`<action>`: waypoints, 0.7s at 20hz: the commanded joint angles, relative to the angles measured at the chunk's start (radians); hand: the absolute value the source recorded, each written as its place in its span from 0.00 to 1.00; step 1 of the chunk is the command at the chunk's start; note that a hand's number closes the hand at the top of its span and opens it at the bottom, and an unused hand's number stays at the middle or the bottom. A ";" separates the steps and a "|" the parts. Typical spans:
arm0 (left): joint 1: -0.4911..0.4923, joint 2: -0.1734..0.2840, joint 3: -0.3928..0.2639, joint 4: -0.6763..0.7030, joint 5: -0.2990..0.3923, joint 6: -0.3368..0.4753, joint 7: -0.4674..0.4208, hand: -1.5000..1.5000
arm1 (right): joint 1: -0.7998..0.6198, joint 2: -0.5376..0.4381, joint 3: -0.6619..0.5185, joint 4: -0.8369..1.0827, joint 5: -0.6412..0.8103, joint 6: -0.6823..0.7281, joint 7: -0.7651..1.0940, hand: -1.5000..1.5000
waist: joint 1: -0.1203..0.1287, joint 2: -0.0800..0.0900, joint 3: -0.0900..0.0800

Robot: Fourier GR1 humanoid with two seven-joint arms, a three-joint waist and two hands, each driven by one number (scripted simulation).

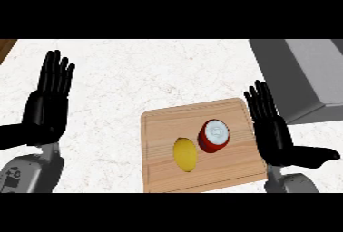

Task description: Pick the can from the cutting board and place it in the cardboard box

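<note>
The box [301,77] shows only in part at the upper right: a grey form cut off by the view's edge, its inside out of sight. A brown strip [7,47] at the upper left corner is cut off too, and what it is cannot be told. The left forearm [30,174] carries small dark marks, too small to read. The can [214,136] is red with a pale top; no label or writing can be made out on it.

The can sits on the board [201,145], toward its right half, with a lemon [185,154] just beside it on the left. The board lies on the white marbled counter [134,77].

The right hand [275,131] is over the board's right edge, fingers straight, thumb pointing right, holding nothing, near the can but apart from it. The left hand [47,108] rests flat and empty at the left, fingers up, well apart from the board.
</note>
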 commanded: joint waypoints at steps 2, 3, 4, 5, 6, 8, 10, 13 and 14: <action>0.093 0.070 -0.010 0.087 -0.058 -0.045 -0.009 0.50 | 0.173 -0.038 -0.037 -0.045 0.123 -0.065 -0.214 0.00 | -0.031 -0.023 0.015; 0.107 0.106 -0.020 0.094 -0.095 -0.039 0.022 0.50 | 0.186 -0.104 -0.120 -0.063 0.122 -0.058 -0.273 0.00 | -0.060 -0.028 0.017; 0.129 0.140 -0.022 0.129 -0.115 -0.052 0.035 0.50 | 0.209 -0.113 -0.146 -0.084 0.166 -0.111 -0.320 0.00 | -0.090 -0.031 0.016; 0.171 0.158 -0.040 0.158 -0.154 -0.047 0.035 0.50 | 0.237 -0.115 -0.181 -0.092 0.182 -0.135 -0.385 0.00 | -0.115 -0.032 0.018; 0.185 0.196 -0.046 0.186 -0.191 -0.046 0.057 0.50 | 0.243 -0.117 -0.229 -0.114 0.195 -0.177 -0.431 0.00 | -0.142 -0.035 0.020; 0.197 0.175 -0.035 0.186 -0.165 -0.037 0.067 0.50 | 0.319 -0.063 -0.362 -0.017 0.166 -0.333 -0.391 0.00 | -0.189 -0.013 0.022; 0.223 0.189 -0.069 0.200 -0.195 -0.057 0.063 0.50 | 0.387 0.042 -0.391 -0.048 0.147 -0.366 -0.567 0.00 | -0.149 -0.027 0.023; 0.202 0.183 -0.100 0.208 -0.213 -0.066 0.086 0.50 | 0.502 0.084 -0.345 -0.094 0.236 -0.319 -0.861 0.00 | -0.114 -0.031 0.020; 0.232 0.171 -0.122 0.193 -0.225 -0.068 0.057 0.50 | 0.548 0.090 -0.326 -0.105 0.297 -0.353 -0.906 0.00 | -0.090 -0.032 0.017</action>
